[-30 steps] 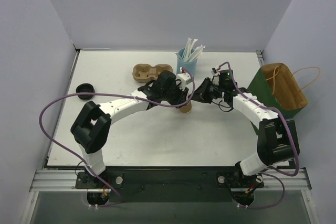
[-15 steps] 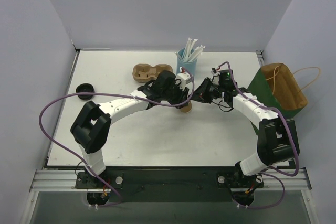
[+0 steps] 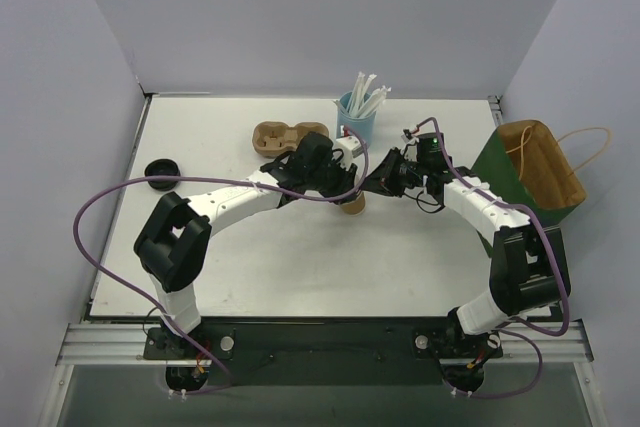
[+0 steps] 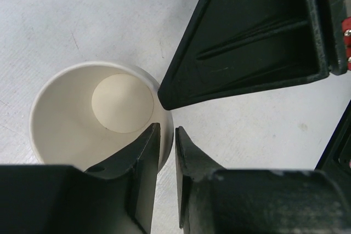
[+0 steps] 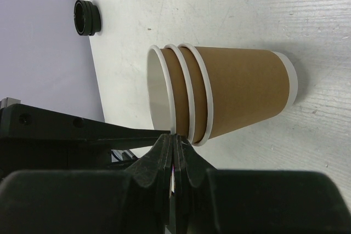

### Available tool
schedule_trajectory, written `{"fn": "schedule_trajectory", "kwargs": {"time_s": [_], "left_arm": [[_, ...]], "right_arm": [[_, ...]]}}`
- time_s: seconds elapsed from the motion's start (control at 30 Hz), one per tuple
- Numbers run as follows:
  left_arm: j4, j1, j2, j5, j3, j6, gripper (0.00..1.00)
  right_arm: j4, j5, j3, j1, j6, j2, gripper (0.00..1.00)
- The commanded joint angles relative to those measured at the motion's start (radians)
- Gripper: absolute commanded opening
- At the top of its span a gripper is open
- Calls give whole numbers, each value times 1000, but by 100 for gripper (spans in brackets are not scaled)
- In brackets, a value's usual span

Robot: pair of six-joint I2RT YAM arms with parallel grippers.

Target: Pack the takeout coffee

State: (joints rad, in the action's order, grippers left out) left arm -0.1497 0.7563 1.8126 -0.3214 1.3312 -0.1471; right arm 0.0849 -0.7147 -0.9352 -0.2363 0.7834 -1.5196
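The takeout coffee (image 3: 352, 205) is a tan paper cup with white rims, standing upright mid-table. In the right wrist view the takeout coffee (image 5: 241, 94) shows three nested rims. From above, the takeout coffee (image 4: 82, 113) has a cream inside. My left gripper (image 3: 343, 187) reaches it from the left. In its own view the left gripper (image 4: 167, 130) straddles the rim, one finger inside the cup and one outside, closed to a narrow slit on the wall. My right gripper (image 5: 175, 137) is shut, its tips pressing against the top rim from outside; its black fingers (image 4: 247, 42) meet the rim.
A light-blue cup of white straws (image 3: 357, 117) stands just behind the grippers. A brown two-hole pulp carrier (image 3: 280, 137) lies to its left. A black lid (image 3: 160, 170) sits near the left edge. A green paper bag (image 3: 540, 167) with handles and a brown inside stands at the right.
The left gripper's jaws have drawn closer together on the cup's rim. Both arms and the cup stay almost where they were.
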Motion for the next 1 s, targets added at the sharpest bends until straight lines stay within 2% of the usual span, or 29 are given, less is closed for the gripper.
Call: {"fn": "schedule_trajectory", "kwargs": {"time_s": [0.0, 0.03, 0.1, 0.2, 0.5, 0.7, 0.97], "left_arm": [[62, -9, -36, -33, 19, -6, 26], [62, -9, -33, -38, 20, -9, 15], [65, -11, -32, -47, 19, -12, 0], [94, -18, -35, -62, -3, -35, 0], [134, -34, -45, -84, -36, -71, 0], [136, -31, -44, -87, -44, -74, 0], [134, -31, -42, -87, -44, -75, 0]], "right_arm": [[-7, -22, -37, 5, -13, -11, 0], [-8, -22, -39, 5, -15, -10, 0], [-8, -20, -39, 6, -16, -11, 0], [-10, -23, -43, 11, -13, -10, 0], [-65, 20, -60, 23, -36, 22, 20], [-73, 27, -82, 22, -30, 13, 25], [-109, 83, -82, 11, -36, -5, 25]]}}
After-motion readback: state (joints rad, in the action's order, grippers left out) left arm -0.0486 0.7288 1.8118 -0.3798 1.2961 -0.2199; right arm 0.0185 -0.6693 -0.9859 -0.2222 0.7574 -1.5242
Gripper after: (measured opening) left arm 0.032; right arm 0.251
